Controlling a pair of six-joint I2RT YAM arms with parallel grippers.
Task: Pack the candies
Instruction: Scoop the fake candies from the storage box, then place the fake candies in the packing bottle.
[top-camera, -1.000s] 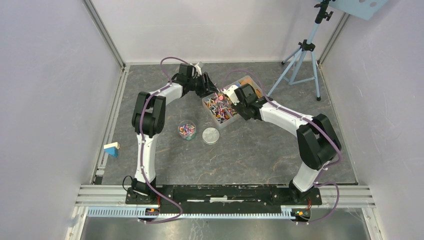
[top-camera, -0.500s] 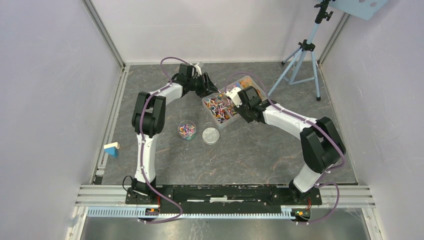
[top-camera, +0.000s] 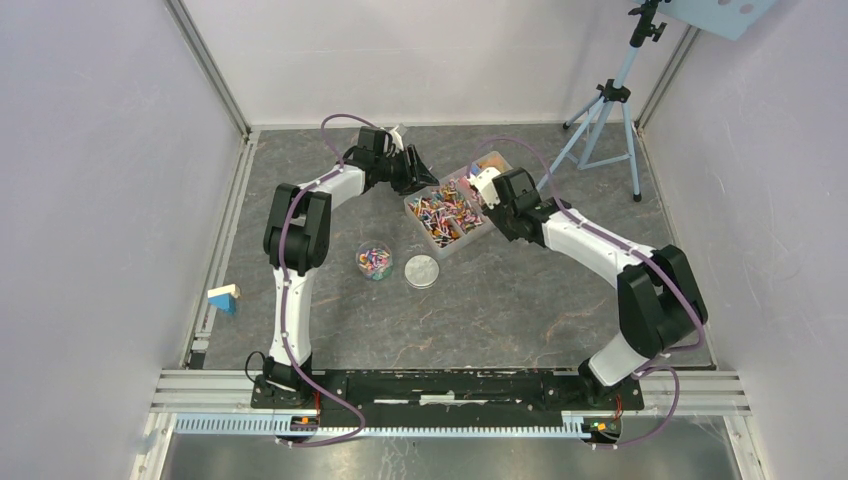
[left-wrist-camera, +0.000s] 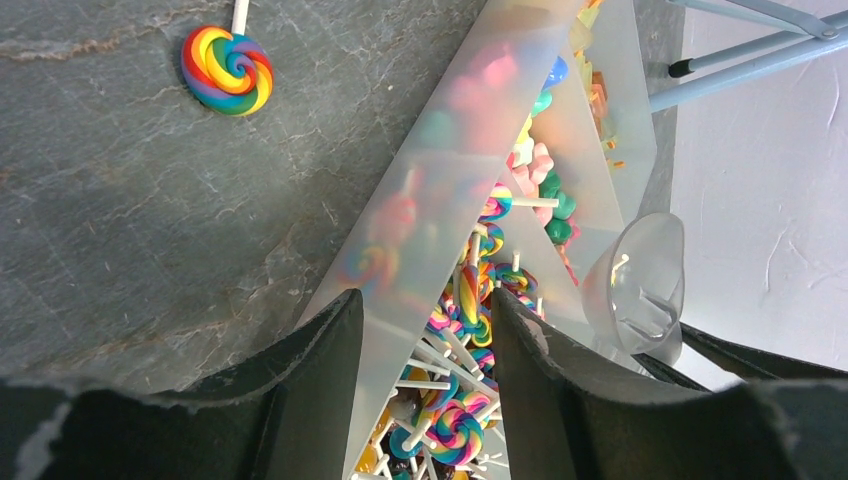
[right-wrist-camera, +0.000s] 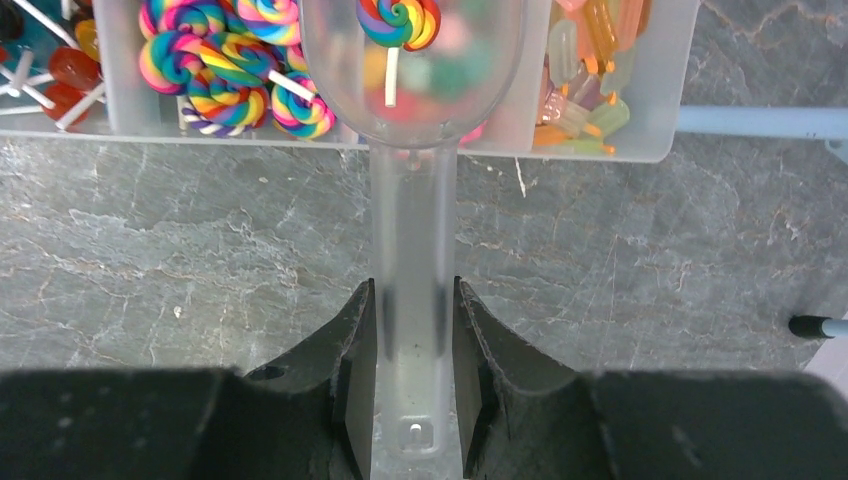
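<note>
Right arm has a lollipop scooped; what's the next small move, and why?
Probably lift the scoop level and swing it toward the open jar: the right gripper clamps its handle, and one rainbow lollipop sits in the bowl, over the tray.

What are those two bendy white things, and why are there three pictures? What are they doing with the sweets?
They are two robot arms, the left arm and the right arm, bolted to a table. One picture looks down from above; the other two come from a small camera on each wrist, so you see each end effector's black fingers. On the table sit a clear tray full of candies, a small jar with some candies inside, a round grey lid and one loose lollipop. The left end effector is partly open at the tray's wall. The right end effector is shut on the handle of a clear scoop, which carries one rainbow lollipop.
</note>
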